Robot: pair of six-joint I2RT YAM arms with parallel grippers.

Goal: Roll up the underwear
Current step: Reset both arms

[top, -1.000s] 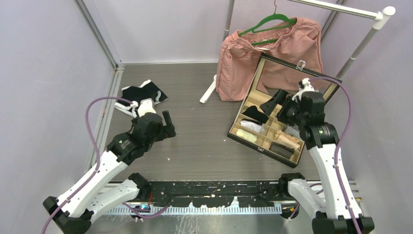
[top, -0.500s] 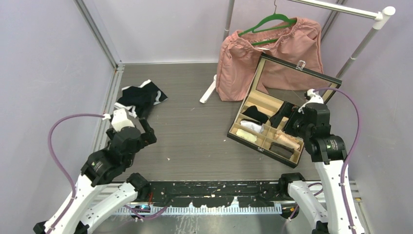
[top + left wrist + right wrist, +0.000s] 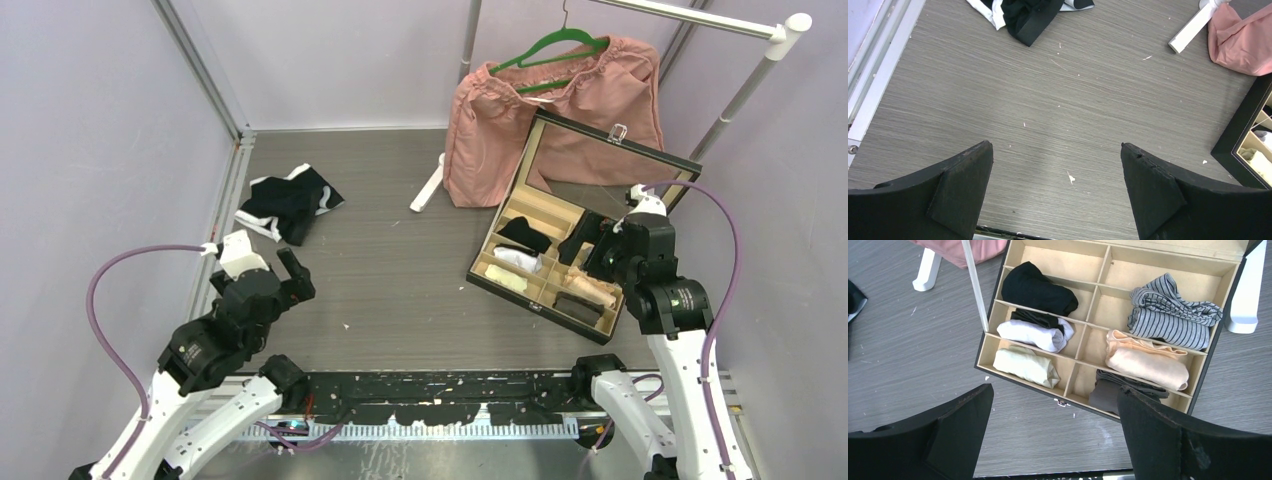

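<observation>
A crumpled black and white underwear (image 3: pixel 290 203) lies on the table at the back left; the left wrist view shows it at the top edge (image 3: pixel 1028 12). My left gripper (image 3: pixel 297 277) hovers open over bare table nearer than it, with nothing between its fingers (image 3: pixel 1056 146). My right gripper (image 3: pixel 583 245) is open and empty above the near edge of the open divided box (image 3: pixel 480 272), (image 3: pixel 1023 382). In the box lie a black roll (image 3: pixel 1038 290) and a white roll with a black band (image 3: pixel 1033 335).
Other compartments hold a pale yellow roll (image 3: pixel 1025 365), a striped one (image 3: pixel 1168 315), a peach one (image 3: pixel 1143 362) and a grey one (image 3: pixel 1108 390). Behind the box a pink garment (image 3: pixel 560 100) hangs on a green hanger (image 3: pixel 550 45). The rack's white foot (image 3: pixel 430 187) rests mid-table.
My left arm has drawn back toward the near left, away from the underwear, which now lies uncovered. My right gripper has shifted slightly nearer over the box.
</observation>
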